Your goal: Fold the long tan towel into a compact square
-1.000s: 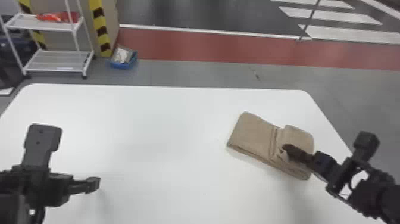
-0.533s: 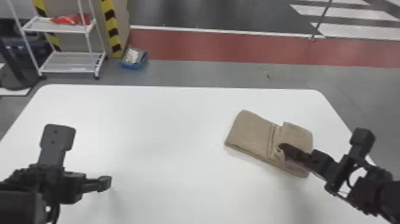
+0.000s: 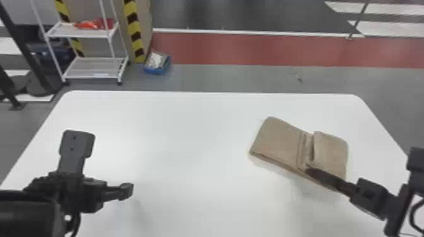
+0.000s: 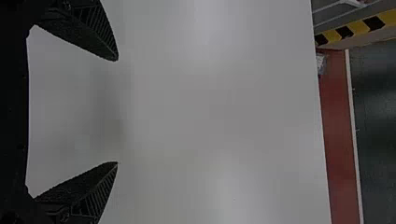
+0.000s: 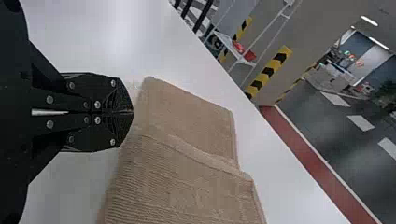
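On the right half of the white table [image 3: 195, 141] lies the tan towel [image 3: 277, 141], folded, with creases across its middle and a raised flap over its right part. My right gripper [image 3: 310, 171] has its tips at the towel's near edge, by the flap's near corner. In the right wrist view, the fingers of the right gripper [image 5: 132, 112] are pressed together beside the ribbed towel [image 5: 187, 186], with no cloth visible between them. The left gripper [image 3: 127, 191] is over the table's left side; in the left wrist view, the left gripper [image 4: 116, 112] is open above bare tabletop.
Beyond the table's far edge, a white shelf rack [image 3: 91, 67] and a blue bin [image 3: 157, 66] stand on the floor. The table's right edge [image 3: 385, 126] runs close beside the towel.
The right gripper has drawn back from the towel's middle crease to its near edge, uncovering the crease and flap. The head view has swung a little to the left.
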Robot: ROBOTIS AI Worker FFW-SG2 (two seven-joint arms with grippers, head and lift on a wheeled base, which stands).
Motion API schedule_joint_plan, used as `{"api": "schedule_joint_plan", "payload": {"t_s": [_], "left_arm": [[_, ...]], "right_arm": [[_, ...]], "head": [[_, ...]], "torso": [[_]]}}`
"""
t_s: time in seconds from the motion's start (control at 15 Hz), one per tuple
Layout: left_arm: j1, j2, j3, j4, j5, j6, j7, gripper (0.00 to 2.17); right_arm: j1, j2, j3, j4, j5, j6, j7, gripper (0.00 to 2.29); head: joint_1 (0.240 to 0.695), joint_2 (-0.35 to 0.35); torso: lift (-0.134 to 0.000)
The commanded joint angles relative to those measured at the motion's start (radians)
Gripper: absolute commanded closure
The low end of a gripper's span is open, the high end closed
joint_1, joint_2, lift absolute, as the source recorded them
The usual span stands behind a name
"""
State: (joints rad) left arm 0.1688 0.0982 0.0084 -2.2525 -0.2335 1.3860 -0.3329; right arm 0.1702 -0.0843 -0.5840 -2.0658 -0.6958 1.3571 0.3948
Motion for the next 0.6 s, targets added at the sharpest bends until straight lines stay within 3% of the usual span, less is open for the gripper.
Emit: {"api": "schedule_joint_plan", "payload": {"t_s": [0.0,0.2,0.4,0.53], "left_arm": [[0.002,0.000,-0.001,-0.007,0.005,0.000,-0.003,0.09],[0.002,-0.002,-0.045,-0.044,0.006,-0.006,-0.025,0.09],[0.009,-0.008,-0.074,-0.098,0.008,-0.003,-0.025,0.09],[0.032,-0.009,-0.074,-0.107,0.011,-0.003,-0.018,0.09]], "right_arm": [[0.054,0.000,-0.020,-0.062,-0.007,0.050,0.010,2.11],[0.098,0.028,-0.088,-0.105,-0.059,0.050,0.030,2.11],[0.110,0.044,-0.191,-0.123,-0.099,0.057,0.035,2.11],[0.094,0.040,-0.234,-0.066,-0.139,-0.011,0.036,2.11]], "head": [[0.695,-0.023],[0.695,-0.021],[0.695,-0.080],[0.695,-0.123]], "torso": [[-0.124],[-0.124],[-0.124],[-0.124]]}}
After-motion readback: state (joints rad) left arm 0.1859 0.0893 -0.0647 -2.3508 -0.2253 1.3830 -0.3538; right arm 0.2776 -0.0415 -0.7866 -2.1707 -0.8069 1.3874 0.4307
